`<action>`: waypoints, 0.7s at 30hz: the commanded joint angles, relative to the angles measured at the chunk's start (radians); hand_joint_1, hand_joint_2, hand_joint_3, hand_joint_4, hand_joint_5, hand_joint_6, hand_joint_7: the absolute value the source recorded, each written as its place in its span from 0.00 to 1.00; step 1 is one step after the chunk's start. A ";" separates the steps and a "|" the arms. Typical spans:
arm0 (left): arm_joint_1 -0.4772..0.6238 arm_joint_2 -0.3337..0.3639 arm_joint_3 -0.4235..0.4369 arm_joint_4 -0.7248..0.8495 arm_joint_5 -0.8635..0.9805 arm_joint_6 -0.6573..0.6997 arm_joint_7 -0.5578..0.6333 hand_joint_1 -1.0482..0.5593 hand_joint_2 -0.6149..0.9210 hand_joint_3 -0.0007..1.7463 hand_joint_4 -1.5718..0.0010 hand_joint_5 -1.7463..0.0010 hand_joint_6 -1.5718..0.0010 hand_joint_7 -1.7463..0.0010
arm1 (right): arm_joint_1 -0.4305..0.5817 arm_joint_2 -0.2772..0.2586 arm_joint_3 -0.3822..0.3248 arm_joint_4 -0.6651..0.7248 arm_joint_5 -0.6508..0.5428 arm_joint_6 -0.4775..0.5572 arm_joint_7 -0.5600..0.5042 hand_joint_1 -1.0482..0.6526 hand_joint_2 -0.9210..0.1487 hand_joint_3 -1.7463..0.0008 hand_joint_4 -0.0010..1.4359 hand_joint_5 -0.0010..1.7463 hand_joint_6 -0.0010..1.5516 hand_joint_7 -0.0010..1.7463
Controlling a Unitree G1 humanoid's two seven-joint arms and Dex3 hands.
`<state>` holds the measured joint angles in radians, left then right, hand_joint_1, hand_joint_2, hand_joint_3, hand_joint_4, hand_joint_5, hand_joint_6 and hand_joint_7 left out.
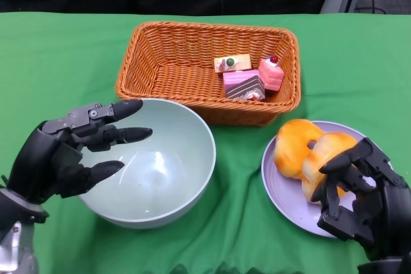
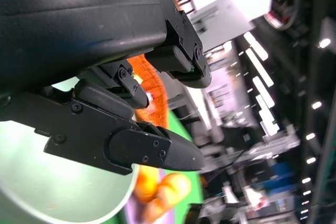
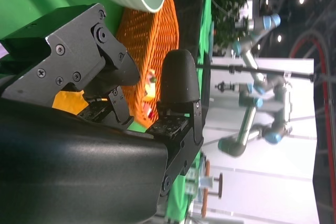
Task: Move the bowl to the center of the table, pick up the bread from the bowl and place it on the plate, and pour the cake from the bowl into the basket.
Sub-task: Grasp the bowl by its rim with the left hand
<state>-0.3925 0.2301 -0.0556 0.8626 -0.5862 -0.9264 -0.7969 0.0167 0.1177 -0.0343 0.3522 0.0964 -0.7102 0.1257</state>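
Upright empty bowl [image 1: 160,165], mouth facing up

Cakes [image 1: 247,76] in basket [image 1: 160,56], bread [image 1: 308,152] on plate [image 1: 282,190], bowl [image 1: 160,171] empty.

place: robotics lab | evidence: robot arms [image 3: 257,98], ceiling strip lights [image 2: 260,93], green-clothed table [image 1: 64,56]

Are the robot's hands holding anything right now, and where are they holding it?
The left hand holds nothing; its fingers are spread over the bowl. The right hand has its fingers around the near end of a bread on the plate.
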 commanded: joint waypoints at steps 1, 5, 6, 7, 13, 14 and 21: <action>0.003 -0.030 0.053 -0.031 0.029 0.024 -0.020 0.39 1.00 0.06 0.38 0.90 0.49 0.96 | 0.012 -0.034 0.011 -0.047 0.032 0.043 0.042 0.61 0.38 0.27 0.50 1.00 0.39 0.85; -0.004 -0.066 0.089 -0.054 0.085 0.039 0.005 0.44 1.00 0.06 0.40 0.67 0.37 0.95 | 0.017 -0.061 0.027 -0.094 0.060 0.099 0.099 0.61 0.38 0.27 0.50 1.00 0.39 0.85; -0.004 -0.077 0.093 -0.062 0.115 0.039 0.031 0.45 1.00 0.06 0.43 0.61 0.36 0.95 | 0.013 -0.077 0.034 -0.103 0.063 0.107 0.125 0.61 0.38 0.27 0.49 1.00 0.39 0.85; -0.004 -0.085 0.096 -0.069 0.139 0.043 0.051 0.50 1.00 0.09 0.45 0.50 0.31 0.91 | 0.008 -0.092 0.040 -0.107 0.061 0.110 0.146 0.61 0.38 0.27 0.50 1.00 0.39 0.85; 0.008 -0.116 0.100 -0.118 0.214 0.107 0.077 0.53 1.00 0.11 0.53 0.19 0.48 0.42 | -0.003 -0.152 0.071 -0.153 0.094 0.190 0.261 0.60 0.42 0.33 0.51 0.96 0.42 0.80; 0.017 -0.119 0.098 -0.134 0.217 0.123 0.073 0.53 1.00 0.11 0.53 0.17 0.48 0.41 | -0.008 -0.157 0.074 -0.153 0.098 0.193 0.275 0.59 0.43 0.34 0.51 0.96 0.43 0.80; 0.090 -0.137 0.076 -0.256 0.233 0.207 0.052 0.50 0.98 0.13 0.52 0.10 0.51 0.31 | -0.023 -0.173 0.099 -0.181 0.121 0.237 0.349 0.58 0.49 0.31 0.55 0.92 0.46 0.76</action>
<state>-0.3248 0.0870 0.0222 0.6331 -0.3540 -0.7358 -0.7341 -0.0026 -0.0382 0.0631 0.1918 0.2021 -0.4852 0.4654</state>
